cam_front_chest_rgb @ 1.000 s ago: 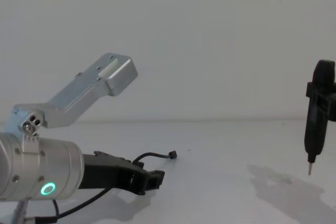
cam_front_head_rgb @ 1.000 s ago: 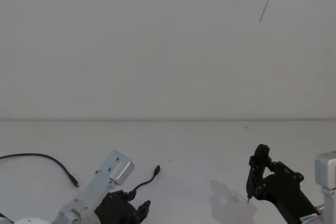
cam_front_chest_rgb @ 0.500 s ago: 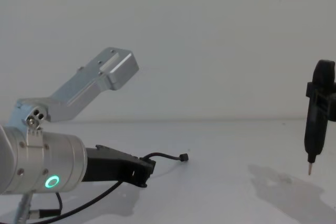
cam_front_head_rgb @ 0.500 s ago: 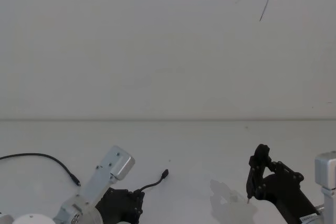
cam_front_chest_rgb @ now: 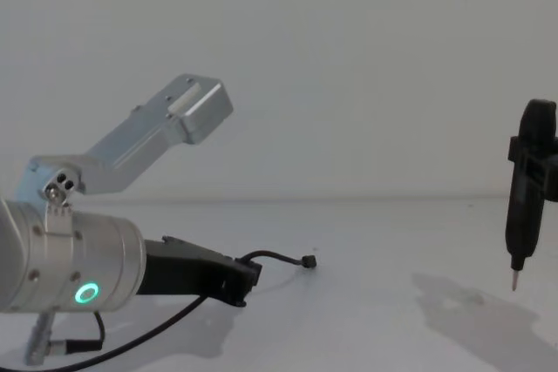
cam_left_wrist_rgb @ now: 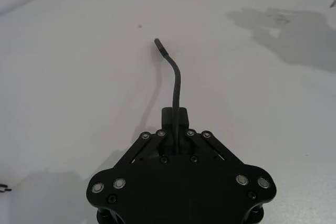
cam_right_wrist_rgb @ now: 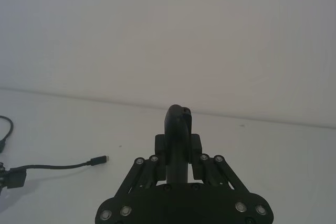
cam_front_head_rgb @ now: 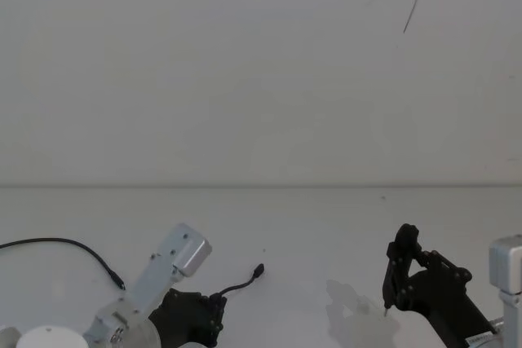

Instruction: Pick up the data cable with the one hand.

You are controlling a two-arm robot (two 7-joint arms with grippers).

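My left gripper (cam_left_wrist_rgb: 176, 136) is shut on the data cable (cam_left_wrist_rgb: 175, 85), a thin black cord that curves forward out of the jaws to a small black plug (cam_left_wrist_rgb: 157, 42). In the chest view the left gripper (cam_front_chest_rgb: 247, 281) hangs low over the white table, with the plug (cam_front_chest_rgb: 307, 261) sticking out just above the surface and the rest of the cord trailing down behind. The head view has the left gripper (cam_front_head_rgb: 217, 304) at the front left and the plug (cam_front_head_rgb: 258, 270) ahead of it. My right gripper (cam_front_head_rgb: 410, 279) holds still at the front right.
The right gripper (cam_right_wrist_rgb: 178, 157) is shut on a thick black pen-shaped tool (cam_front_chest_rgb: 526, 198) with a metal tip pointing down above the table. Another stretch of black cord (cam_front_head_rgb: 69, 243) lies at the far left. A pale wall rises behind the white table (cam_front_head_rgb: 326, 226).
The left gripper's jaws have shut on the cable and the wrist has risen a little. The plug has swung to the right. The right arm has not moved.
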